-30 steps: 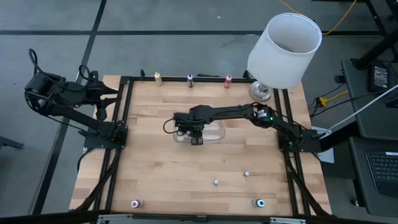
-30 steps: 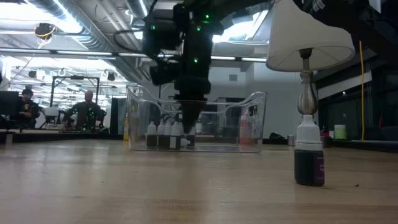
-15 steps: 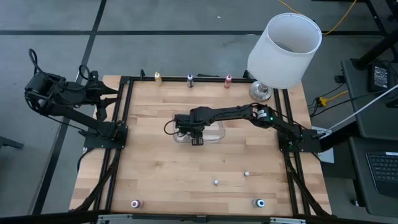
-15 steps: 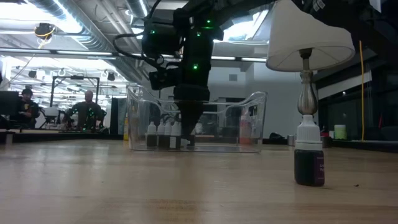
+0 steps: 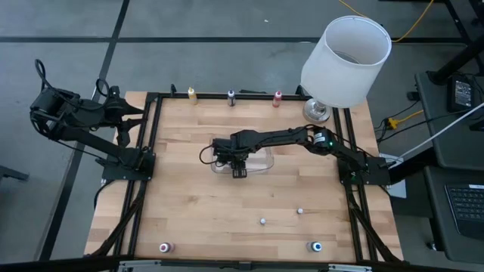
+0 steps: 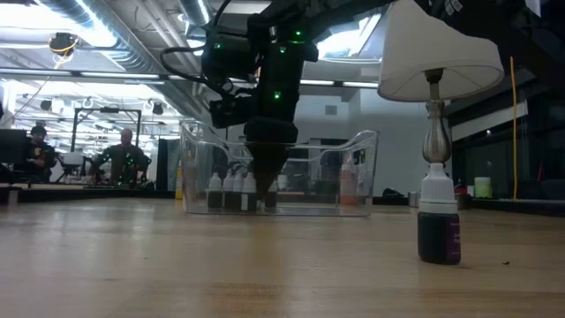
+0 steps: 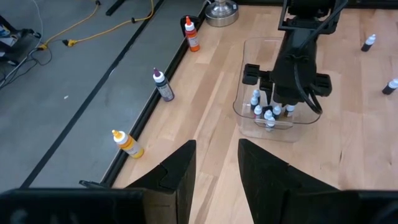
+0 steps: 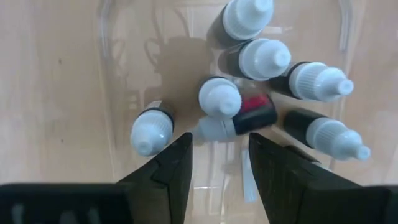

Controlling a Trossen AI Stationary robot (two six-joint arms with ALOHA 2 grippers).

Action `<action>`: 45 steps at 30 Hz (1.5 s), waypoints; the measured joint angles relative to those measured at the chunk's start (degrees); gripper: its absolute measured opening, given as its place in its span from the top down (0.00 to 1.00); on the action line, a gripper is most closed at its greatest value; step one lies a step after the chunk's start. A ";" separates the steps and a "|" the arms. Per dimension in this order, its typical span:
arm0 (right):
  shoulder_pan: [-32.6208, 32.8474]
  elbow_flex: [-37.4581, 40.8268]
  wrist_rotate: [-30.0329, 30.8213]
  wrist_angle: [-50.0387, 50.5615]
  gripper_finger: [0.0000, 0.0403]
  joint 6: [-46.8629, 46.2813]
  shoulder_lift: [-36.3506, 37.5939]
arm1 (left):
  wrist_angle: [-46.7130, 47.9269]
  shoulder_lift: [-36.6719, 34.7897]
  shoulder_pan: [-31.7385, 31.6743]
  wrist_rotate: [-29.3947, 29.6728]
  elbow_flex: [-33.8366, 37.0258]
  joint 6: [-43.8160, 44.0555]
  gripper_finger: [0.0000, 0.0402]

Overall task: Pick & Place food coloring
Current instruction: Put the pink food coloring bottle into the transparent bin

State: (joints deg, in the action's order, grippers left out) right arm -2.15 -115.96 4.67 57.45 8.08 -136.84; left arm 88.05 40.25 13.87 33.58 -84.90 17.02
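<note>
Right now the right gripper (image 5: pixel 235 161) hangs over the clear plastic container (image 5: pixel 263 161) at the middle of the bench (image 5: pixel 189 204), its fingers (image 8: pixel 168 168) pointing down into the end of the container nearer the left arm. The jaws stand apart with nothing between them — the right wrist view looks straight down through the gap onto a cluster of small bottles (image 8: pixel 219 98) with pale caps standing on the container's floor, and one red bottle (image 8: pixel 249 115) lying on its side among them, just ahead of the fingertips. In the low view the gripper (image 6: pixel 265 172) reaches down inside the container's walls (image 6: pixel 353 168), close above the bottle caps.

Along the bench's far edge stand three food coloring bottles: a yellow-orange one (image 5: pixel 191 94), a dark one (image 5: pixel 231 96) and a red one (image 5: pixel 277 97). Near the front edge are a pink bottle (image 5: pixel 165 247) toward the left corner and a blue one (image 5: pixel 315 246) toward the right. Two small dark bottles with white caps stand between the container and the front edge.

A lamp with a white shade (image 5: pixel 345 60) stands at the far right corner. The left gripper (image 5: pixel 140 115) waits beyond the bench's left edge — its fingers (image 7: pixel 180 171) are parted and hold nothing.
</note>
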 joint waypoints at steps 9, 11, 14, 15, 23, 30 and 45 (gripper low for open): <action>-0.40 0.02 0.33 -0.69 0.61 -0.24 0.00 | -0.02 0.00 0.00 0.11 0.00 0.22 0.71; -0.44 0.02 0.01 -0.63 0.61 -0.37 -0.04 | 0.00 0.00 0.00 0.26 0.02 0.26 0.71; -0.44 0.04 -0.32 -0.38 0.61 -1.95 -0.10 | -0.01 0.00 0.01 0.28 0.00 0.40 0.71; -0.47 0.04 -0.33 -0.38 0.61 -3.05 -0.11 | -0.01 0.00 0.01 0.28 0.01 0.42 0.71; -0.52 0.15 -2.97 -0.04 0.61 -11.61 -0.33 | -0.02 0.00 0.00 0.28 0.00 0.37 0.71; -0.72 0.26 -3.53 2.55 0.61 -17.51 -0.52 | -0.02 0.00 0.00 0.28 0.00 0.26 0.71; -1.07 -4.51 -4.78 4.88 0.61 -27.72 -0.50 | -0.02 0.00 0.01 0.26 0.00 -0.26 0.71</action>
State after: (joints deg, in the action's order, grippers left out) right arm -3.22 -120.47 -0.11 62.32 -19.64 -137.34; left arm 88.03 40.25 13.88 33.85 -84.90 16.75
